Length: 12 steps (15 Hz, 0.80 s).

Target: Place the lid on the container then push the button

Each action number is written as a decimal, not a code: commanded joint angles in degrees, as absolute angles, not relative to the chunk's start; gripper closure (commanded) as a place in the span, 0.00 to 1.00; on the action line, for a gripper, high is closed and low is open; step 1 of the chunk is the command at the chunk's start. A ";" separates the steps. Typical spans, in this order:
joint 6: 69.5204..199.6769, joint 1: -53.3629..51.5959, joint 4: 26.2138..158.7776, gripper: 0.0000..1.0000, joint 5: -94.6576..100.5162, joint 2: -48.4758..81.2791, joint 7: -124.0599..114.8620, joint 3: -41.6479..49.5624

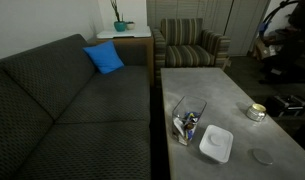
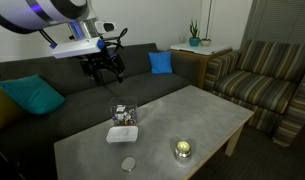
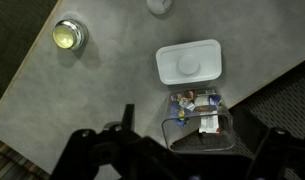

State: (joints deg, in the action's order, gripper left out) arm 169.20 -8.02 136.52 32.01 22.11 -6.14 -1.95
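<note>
The clear square container [image 3: 197,122] with colourful small items inside stands uncovered near the table's sofa-side edge, also visible in both exterior views [image 1: 187,122] [image 2: 123,114]. The white square lid [image 3: 190,63] lies flat on the table just beside it [image 1: 216,143] [image 2: 122,134]. A small round metallic puck with a pale top, seemingly the button, sits farther off. My gripper [image 3: 182,162] [image 2: 104,66] hangs high above the container, open and holding nothing.
A flat grey round disc [image 1: 262,156] [image 2: 128,163] lies near the lid. The grey table [image 2: 192,110] stands against a dark sofa [image 1: 62,100] with a blue cushion [image 1: 104,58]. A striped armchair [image 2: 267,75] is at the table's end.
</note>
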 commanded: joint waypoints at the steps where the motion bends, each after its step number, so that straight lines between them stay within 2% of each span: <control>1: 174.06 -7.66 128.61 0.00 34.31 33.07 -3.18 -1.20; 5: 176.72 -4.64 121.04 0.00 28.55 43.82 7.13 -5.46; 12: 171.79 -0.02 110.03 0.00 22.46 57.60 21.87 -13.15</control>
